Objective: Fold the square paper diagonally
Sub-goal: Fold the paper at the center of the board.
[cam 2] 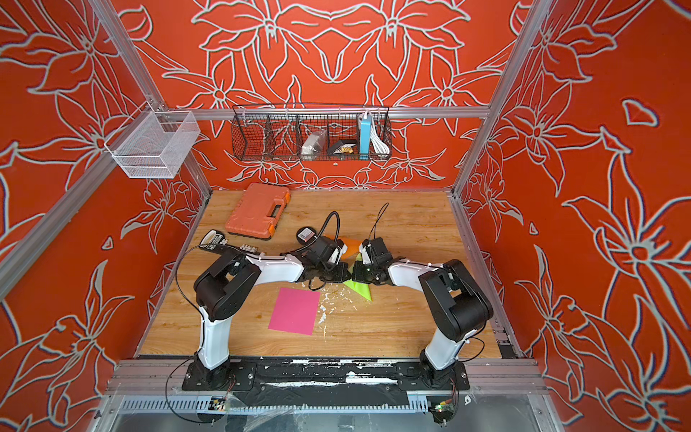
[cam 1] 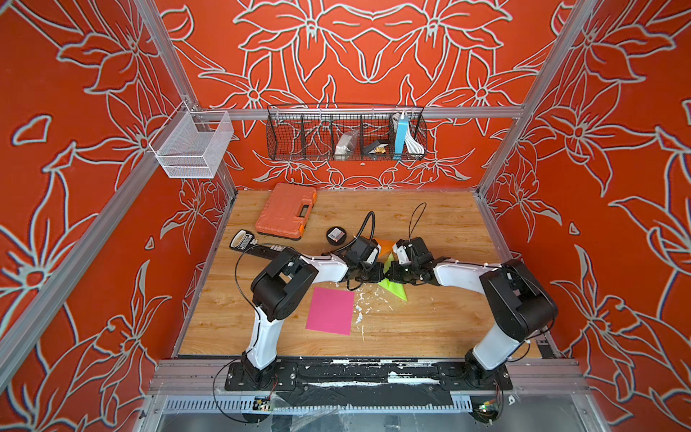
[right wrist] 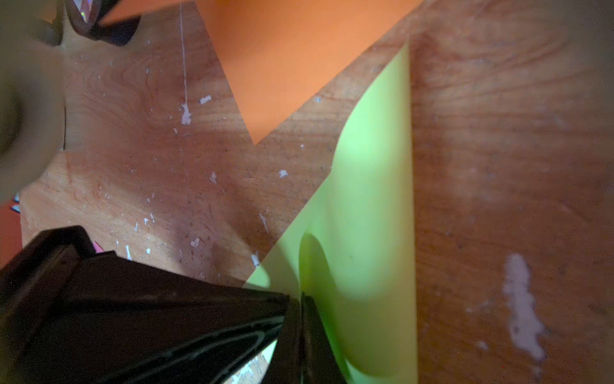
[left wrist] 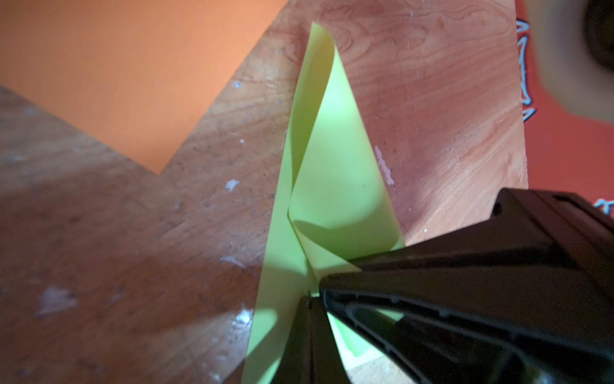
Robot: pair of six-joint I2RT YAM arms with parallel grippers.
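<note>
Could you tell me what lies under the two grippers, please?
A lime-green paper, curled over on itself on the wooden table; left gripper and right gripper are each shut on it. They cover its middle in both top views.

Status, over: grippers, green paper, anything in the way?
Left gripper and right gripper both shut on green paper, tip to tip. Paper doubled over, not pressed flat. Orange sheet and pink sheet nearby, clear of it.

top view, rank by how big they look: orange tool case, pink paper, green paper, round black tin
1. orange tool case
2. pink paper, only a little smaller
3. green paper and round black tin: not ranked; the green paper is folded and partly hidden, and what shows looks about the tin's size
</note>
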